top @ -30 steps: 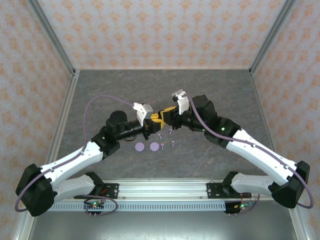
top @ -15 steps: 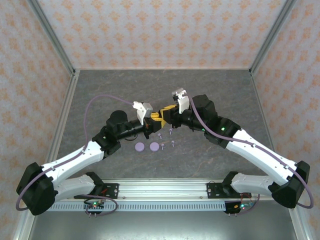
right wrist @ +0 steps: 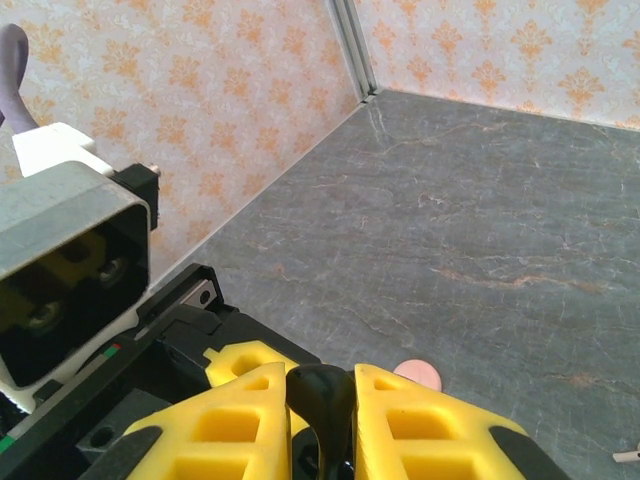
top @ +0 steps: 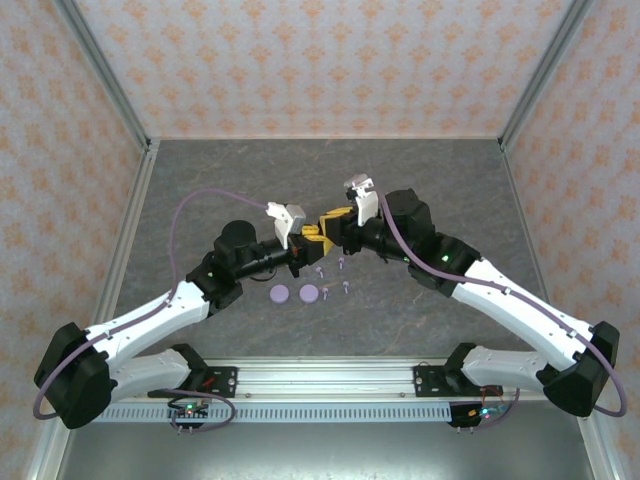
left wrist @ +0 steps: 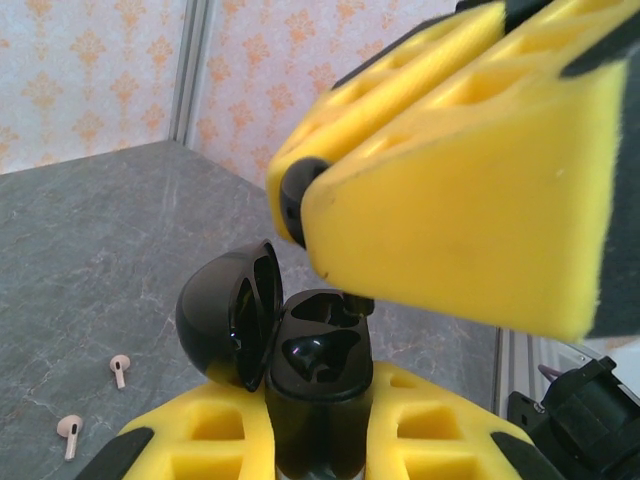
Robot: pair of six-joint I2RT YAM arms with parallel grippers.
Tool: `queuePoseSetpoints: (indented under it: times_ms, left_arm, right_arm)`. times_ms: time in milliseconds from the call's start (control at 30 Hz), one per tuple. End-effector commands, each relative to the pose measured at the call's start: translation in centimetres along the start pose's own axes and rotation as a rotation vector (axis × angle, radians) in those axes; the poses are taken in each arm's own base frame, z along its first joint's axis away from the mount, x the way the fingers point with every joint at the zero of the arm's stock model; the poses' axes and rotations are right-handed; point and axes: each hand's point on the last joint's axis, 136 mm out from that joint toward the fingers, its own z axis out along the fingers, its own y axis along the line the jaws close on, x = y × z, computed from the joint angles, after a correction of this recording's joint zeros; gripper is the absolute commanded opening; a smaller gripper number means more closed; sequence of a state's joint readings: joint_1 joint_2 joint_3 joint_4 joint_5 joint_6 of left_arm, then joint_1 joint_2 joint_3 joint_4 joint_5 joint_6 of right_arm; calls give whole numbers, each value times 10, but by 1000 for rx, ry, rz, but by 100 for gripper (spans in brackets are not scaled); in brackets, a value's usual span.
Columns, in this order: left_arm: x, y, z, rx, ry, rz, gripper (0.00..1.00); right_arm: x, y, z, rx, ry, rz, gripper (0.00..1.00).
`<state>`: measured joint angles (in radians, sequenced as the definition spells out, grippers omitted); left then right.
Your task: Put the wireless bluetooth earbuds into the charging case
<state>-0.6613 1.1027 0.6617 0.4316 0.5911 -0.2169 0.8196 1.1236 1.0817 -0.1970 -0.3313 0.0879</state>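
Note:
My left gripper (top: 308,244) is shut on a black charging case (left wrist: 320,375) held upright, its lid (left wrist: 225,320) swung open to the left and both wells showing dark. My right gripper (top: 326,228) comes in from above, shut on a black earbud (right wrist: 322,398) pinched between its yellow fingers (right wrist: 250,425). In the left wrist view that earbud (left wrist: 293,200) hangs just above the case, beside the right arm's yellow finger (left wrist: 470,190). Four pink earbuds (left wrist: 119,368) lie on the table. Pale earbuds (top: 344,288) lie below the grippers.
Two lavender discs (top: 280,294) lie side by side on the grey table (top: 450,190) near the left gripper. A pinkish disc (right wrist: 418,373) shows behind the right fingers. Patterned walls with metal posts (top: 105,70) close in the table. A rail (top: 320,375) runs along the near edge.
Both grippers have barely moved, still meeting tip to tip. The case and the black earbud stay held.

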Motion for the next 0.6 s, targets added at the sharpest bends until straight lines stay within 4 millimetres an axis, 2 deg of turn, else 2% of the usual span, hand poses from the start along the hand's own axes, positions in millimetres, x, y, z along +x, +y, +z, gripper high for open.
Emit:
queuePoseSetpoints:
  times_ms: [0, 567]
  left_arm:
    - [-27, -15, 0, 47, -73, 19, 0]
    - [-30, -16, -1, 48, -82, 15, 0]
  right_arm:
    - [-3, 1, -1, 4, -30, -20, 18]
    - [8, 2, 3, -20, -10, 7, 21]
